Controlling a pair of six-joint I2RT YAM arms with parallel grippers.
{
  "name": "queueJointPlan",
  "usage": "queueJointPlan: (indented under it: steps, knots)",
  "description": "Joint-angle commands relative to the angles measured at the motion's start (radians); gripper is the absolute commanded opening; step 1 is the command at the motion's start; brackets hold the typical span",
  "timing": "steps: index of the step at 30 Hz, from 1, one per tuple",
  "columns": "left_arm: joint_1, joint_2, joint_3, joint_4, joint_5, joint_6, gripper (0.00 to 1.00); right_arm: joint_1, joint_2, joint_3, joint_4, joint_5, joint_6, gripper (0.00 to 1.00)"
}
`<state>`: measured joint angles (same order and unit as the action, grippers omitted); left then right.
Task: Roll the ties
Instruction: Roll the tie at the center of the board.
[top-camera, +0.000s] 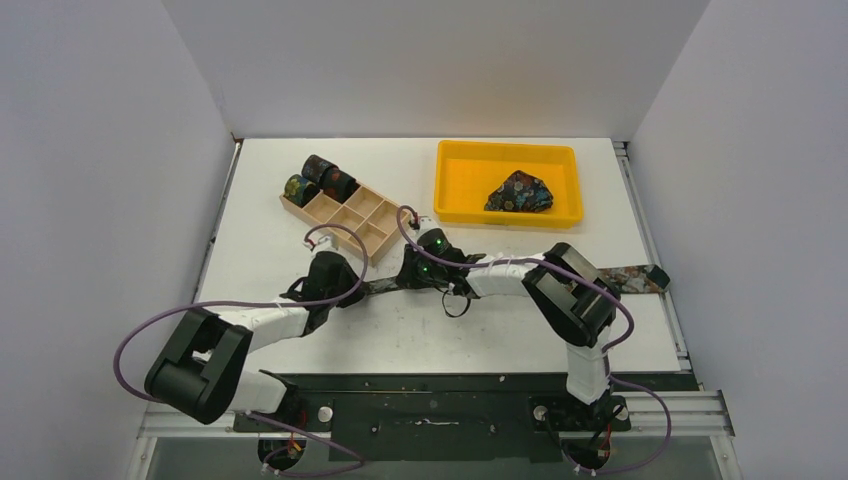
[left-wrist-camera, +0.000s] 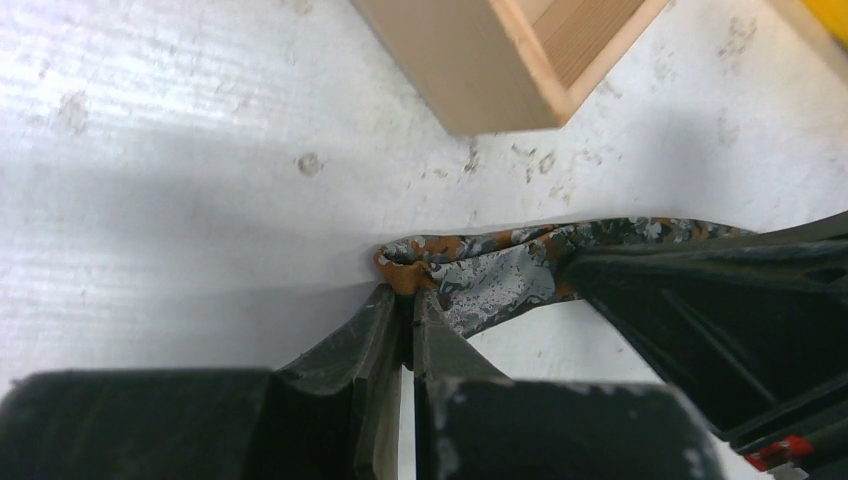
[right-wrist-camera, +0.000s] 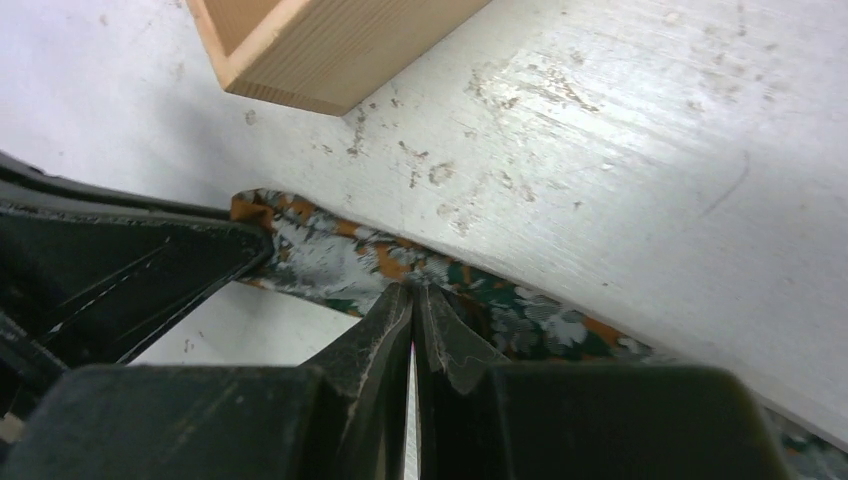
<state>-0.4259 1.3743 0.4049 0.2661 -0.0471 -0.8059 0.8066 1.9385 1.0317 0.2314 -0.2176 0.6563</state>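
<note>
A long patterned tie (top-camera: 632, 279), rust with blue-grey speckles, lies stretched across the table from the middle to the right edge. My left gripper (top-camera: 368, 287) (left-wrist-camera: 408, 292) is shut on the tie's (left-wrist-camera: 500, 272) narrow, folded end. Close to its right, my right gripper (top-camera: 405, 281) (right-wrist-camera: 415, 290) is shut on the same tie (right-wrist-camera: 350, 255), pinching its edge. Three rolled ties (top-camera: 320, 178) sit at the far left end of the wooden box (top-camera: 372, 232). Another tie (top-camera: 520, 192) lies crumpled in the yellow tray (top-camera: 450, 185).
A corner of the wooden box (left-wrist-camera: 500, 70) (right-wrist-camera: 330, 55) stands just beyond both grippers. The yellow tray sits at the back right. The two grippers are almost touching; each shows as a black body in the other's wrist view.
</note>
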Motion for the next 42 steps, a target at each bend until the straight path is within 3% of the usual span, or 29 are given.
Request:
queueJointPlan:
  steps: [1,13,28,42]
  knots:
    - [-0.062,-0.044,0.065,-0.239,-0.127,0.041,0.0,0.022,-0.068,0.007,-0.079,0.108,-0.066,0.05]
    - [-0.116,-0.164,0.076,-0.384,-0.172,0.046,0.0,0.1,-0.048,0.085,-0.119,0.124,-0.09,0.05]
    - [-0.116,-0.312,0.092,-0.464,-0.18,0.07,0.0,0.141,0.039,0.058,-0.063,0.072,-0.011,0.05]
    - [-0.124,-0.357,0.076,-0.333,-0.068,0.08,0.0,0.152,0.149,0.016,0.103,-0.031,0.155,0.05]
